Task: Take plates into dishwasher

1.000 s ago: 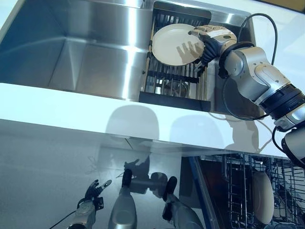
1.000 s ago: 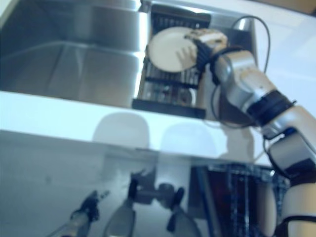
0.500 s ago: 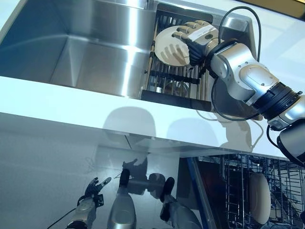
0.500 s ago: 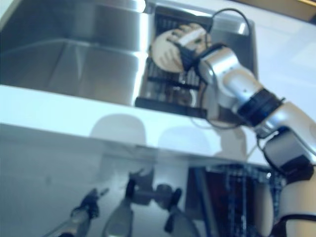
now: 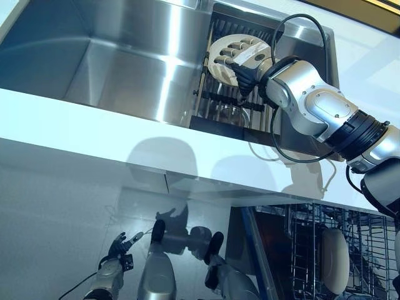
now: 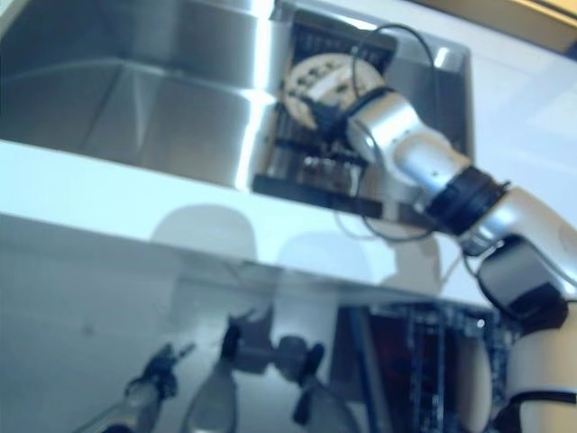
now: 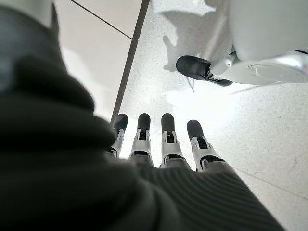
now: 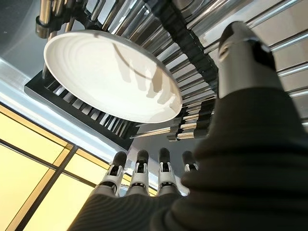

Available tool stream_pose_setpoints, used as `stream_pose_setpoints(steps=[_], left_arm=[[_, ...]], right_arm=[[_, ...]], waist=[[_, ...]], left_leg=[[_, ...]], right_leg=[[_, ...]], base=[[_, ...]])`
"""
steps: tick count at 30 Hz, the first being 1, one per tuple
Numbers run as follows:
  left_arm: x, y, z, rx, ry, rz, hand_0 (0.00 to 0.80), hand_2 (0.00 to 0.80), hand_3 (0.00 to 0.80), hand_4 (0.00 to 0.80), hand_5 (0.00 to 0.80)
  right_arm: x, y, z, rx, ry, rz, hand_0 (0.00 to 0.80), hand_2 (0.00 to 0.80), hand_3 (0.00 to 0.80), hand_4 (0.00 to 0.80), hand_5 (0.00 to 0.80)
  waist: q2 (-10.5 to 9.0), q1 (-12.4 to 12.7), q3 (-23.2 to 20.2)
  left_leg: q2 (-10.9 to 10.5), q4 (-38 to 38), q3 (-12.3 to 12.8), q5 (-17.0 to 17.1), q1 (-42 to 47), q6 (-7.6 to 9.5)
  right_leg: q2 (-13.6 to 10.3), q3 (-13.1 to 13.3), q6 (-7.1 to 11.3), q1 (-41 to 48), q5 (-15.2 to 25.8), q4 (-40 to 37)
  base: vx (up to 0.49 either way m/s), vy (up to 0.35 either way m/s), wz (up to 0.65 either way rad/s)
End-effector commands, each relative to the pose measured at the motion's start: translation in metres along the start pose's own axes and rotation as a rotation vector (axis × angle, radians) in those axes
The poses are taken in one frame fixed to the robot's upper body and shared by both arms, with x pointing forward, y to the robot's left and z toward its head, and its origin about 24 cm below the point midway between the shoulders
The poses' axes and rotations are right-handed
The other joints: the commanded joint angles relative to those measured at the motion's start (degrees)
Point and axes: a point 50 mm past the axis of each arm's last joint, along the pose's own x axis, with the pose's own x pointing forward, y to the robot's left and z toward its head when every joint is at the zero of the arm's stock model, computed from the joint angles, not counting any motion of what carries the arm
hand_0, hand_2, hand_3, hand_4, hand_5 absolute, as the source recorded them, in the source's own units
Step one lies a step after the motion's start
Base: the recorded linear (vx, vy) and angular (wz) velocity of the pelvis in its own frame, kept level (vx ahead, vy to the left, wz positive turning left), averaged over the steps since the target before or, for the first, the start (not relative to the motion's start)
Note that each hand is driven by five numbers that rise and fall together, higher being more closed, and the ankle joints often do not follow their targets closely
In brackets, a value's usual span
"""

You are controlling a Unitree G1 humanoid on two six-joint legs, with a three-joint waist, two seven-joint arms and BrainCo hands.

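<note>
Reaching across the sink [image 5: 125, 69], the right hand [image 5: 244, 59] hangs over the dish rack [image 5: 234, 100] at the sink's right end. Fingers [image 8: 139, 175] straight and spread, thumb [image 8: 243, 55] apart from them; nothing held.

Item 1: plate [image 8: 110, 77], cream-white, round. Rests tilted on the rack's bars, directly under the right hand's palm. The wrist view shows open space between fingers and plate face, with the fingers' shadow cast on the plate; hand and plate apart. From the head views the hand covers most of the plate, only its rim showing around the fingers.

Item 2: dish rack, dark frame with metal bars, seated in the sink below the hand. A metal cup-like object [image 5: 230, 115] lies under the bars on the near side of the hand; its kind cannot be told.

Item 3: bench [image 5: 94, 125], white, running along the sink's near edge, between the hand and the dishwasher.

Item 4: dishwasher rack [image 5: 350, 250], wire, pulled out low and well apart from the right hand. One cream plate in the dishwasher rack [image 5: 334, 259] stands on edge among the wires.

Item 5: left hand [image 7: 163, 144], hanging low over the speckled floor [image 7: 260, 130], fingers straight, holding nothing, well apart from all listed items.
</note>
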Motion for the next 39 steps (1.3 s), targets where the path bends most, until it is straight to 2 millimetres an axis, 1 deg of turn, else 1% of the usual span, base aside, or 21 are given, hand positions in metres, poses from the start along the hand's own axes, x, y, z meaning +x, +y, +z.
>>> stream_pose_setpoints(steps=[1, 3, 13, 24, 34, 39], left_arm=[[0.003, 0.006, 0.011, -0.018, -0.037, 0.027, 0.0, 0.0, 0.0, 0.0, 0.0], [0.003, 0.006, 0.011, -0.02, -0.037, 0.026, 0.0, 0.0, 0.0, 0.0, 0.0], [0.002, 0.007, 0.009, -0.026, -0.039, 0.025, 0.0, 0.0, 0.0, 0.0, 0.0], [0.002, 0.004, 0.009, -0.03, -0.041, 0.013, 0.0, 0.0, 0.0, 0.0, 0.0], [0.002, -0.002, 0.013, -0.043, -0.056, -0.008, 0.0, 0.0, 0.0, 0.0, 0.0], [0.001, -0.004, 0.012, -0.047, -0.053, -0.015, 0.0, 0.0, 0.0, 0.0, 0.0]], right_arm=[[-0.003, -0.026, -0.008, -0.129, 0.061, -0.072, 0.0, 0.0, 0.0, 0.0, 0.0], [-0.003, -0.025, -0.009, -0.128, 0.065, -0.07, 0.0, 0.0, 0.0, 0.0, 0.0], [-0.004, -0.018, -0.026, -0.122, 0.148, -0.036, 0.0, 0.0, 0.0, 0.0, 0.0], [-0.004, -0.02, -0.048, -0.11, 0.253, -0.038, 0.0, 0.0, 0.0, 0.0, 0.0], [-0.006, -0.023, -0.07, -0.065, 0.345, -0.041, 0.0, 0.0, 0.0, 0.0, 0.0], [-0.006, -0.022, -0.075, -0.044, 0.375, -0.043, 0.0, 0.0, 0.0, 0.0, 0.0]], waist=[[-2.07, 1.2, -1.2], [-2.04, 1.2, -1.1], [-1.7, 1.1, -0.4], [-1.17, 1.0, 0.5], [-0.24, 1.2, 2.7], [0.27, 1.5, 3.6]], left_leg=[[-2.0, -0.8, 0.1, -1.0, -1.9, 2.34], [-2.0, -0.8, 0.1, -1.0, -1.9, 2.34], [-2.2, -0.8, 0.2, -0.7, -2.4, 2.4], [-2.4, -0.8, 0.2, -0.5, -3.1, 2.44], [-2.5, -0.8, -0.2, 0.2, -4.6, 2.44], [-2.7, -0.8, -0.5, 0.7, -5.4, 2.36]], right_leg=[[-3.5, -0.7, 5.59, 1.2, -0.2, -0.1], [-3.4, -0.7, 5.56, 1.1, -0.2, -0.1], [-3.5, -0.6, 5.55, 0.6, 0.0, -0.1], [-3.7, -0.6, 5.54, -0.1, 0.3, -0.1], [-3.9, -0.6, 5.47, -1.5, 0.9, -0.1], [-3.9, -0.9, 5.47, -2.0, 1.1, -0.1]], base=[[0.0, 0.0, 0.0], [0.0, 0.0, 0.0], [0.0, 0.0, 0.0], [0.0, 0.0, 0.0], [-0.003, 0.004, 0.01], [0.003, 0.018, 0.08]])
